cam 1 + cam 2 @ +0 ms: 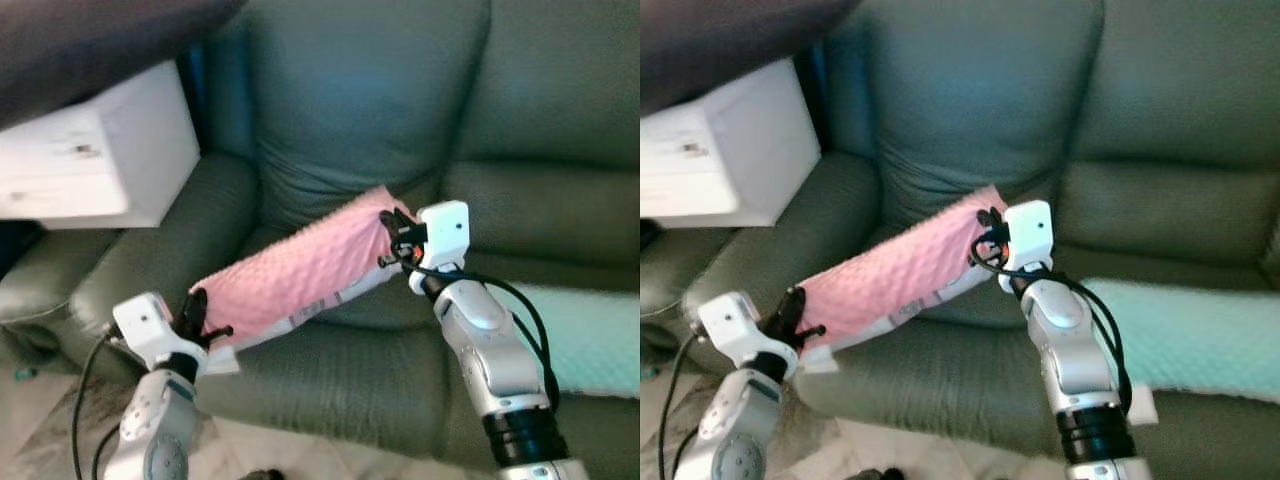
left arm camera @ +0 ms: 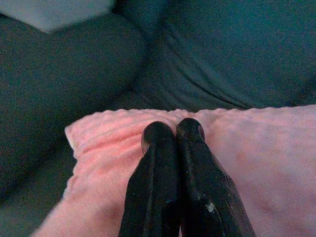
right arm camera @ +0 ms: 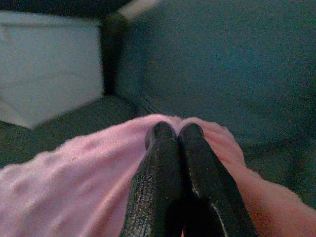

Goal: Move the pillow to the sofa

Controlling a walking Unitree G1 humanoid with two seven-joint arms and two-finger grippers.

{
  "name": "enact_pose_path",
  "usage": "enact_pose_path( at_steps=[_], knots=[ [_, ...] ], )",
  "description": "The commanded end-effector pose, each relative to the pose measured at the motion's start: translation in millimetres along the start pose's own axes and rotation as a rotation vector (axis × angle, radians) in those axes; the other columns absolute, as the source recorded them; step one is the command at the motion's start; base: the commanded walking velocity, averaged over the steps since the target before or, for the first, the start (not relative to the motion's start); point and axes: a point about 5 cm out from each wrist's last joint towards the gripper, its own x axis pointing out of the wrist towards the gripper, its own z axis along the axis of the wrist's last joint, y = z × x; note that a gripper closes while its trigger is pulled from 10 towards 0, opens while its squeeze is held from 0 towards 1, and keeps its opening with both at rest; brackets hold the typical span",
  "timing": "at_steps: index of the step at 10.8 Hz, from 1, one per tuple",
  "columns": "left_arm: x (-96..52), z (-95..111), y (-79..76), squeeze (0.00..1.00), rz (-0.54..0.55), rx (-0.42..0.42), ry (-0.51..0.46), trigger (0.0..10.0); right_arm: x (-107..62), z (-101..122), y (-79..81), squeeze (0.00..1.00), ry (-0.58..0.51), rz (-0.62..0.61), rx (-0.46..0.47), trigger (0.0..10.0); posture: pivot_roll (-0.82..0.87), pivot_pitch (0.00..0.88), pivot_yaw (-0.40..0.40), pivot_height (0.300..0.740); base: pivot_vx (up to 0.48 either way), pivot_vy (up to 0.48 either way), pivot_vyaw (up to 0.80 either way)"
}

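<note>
Pillow (image 1: 300, 275) ends hidden under pinching left gripper (image 1: 193, 318) and right gripper (image 1: 392, 240).

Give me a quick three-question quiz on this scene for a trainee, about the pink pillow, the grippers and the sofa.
1. True or false: both the left gripper and the right gripper hold the pink pillow.
2. What lies on the sofa seat to the robot's right? A) a light green pillow B) a red blanket C) a laptop
3. Fill in: the white box sits on the sofa's ____ on the robot's left.

Key: 1 true; 2 A, the light green pillow; 3 armrest.
</note>
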Motion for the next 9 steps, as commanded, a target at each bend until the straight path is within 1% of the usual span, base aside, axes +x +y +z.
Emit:
enact_pose_path(
  at_steps=[1, 3, 4, 5, 9],
  knots=[
    [-2.9, 1.7, 4.4, 0.00, 0.024, -0.009, -0.007, 10.0, 3.0, 8.3, 5.7, 0.00, -0.035, 0.020, 0.006, 10.0, -0.22, 0.117, 0.042, 0.740, 0.000, 0.000, 0.00],
    [-2.6, 1.1, 6.9, 0.00, 0.045, -0.021, 0.002, 10.0, 2.8, 7.9, 6.4, 0.00, -0.033, 0.021, 0.005, 10.0, -0.22, 0.120, 0.042, 0.740, 0.000, 0.000, 0.00],
    [-2.6, 1.4, 6.3, 0.00, 0.036, -0.022, 0.004, 10.0, 2.8, 7.9, 6.3, 0.00, -0.033, 0.020, 0.005, 10.0, -0.22, 0.120, 0.043, 0.740, 0.000, 0.000, 0.00],
    [-2.6, 1.8, 6.6, 0.00, 0.025, 0.004, 0.014, 10.0, 2.5, 7.9, 6.4, 0.00, -0.033, 0.018, 0.007, 10.0, -0.22, 0.122, 0.045, 0.740, 0.000, 0.480, 0.00],
    [-2.7, 1.1, 6.4, 0.00, 0.015, 0.014, 0.029, 10.0, 2.4, 7.6, 6.9, 0.00, -0.034, 0.010, 0.008, 10.0, -0.22, 0.127, 0.049, 0.740, 0.000, 0.480, 0.00]
  ],
)
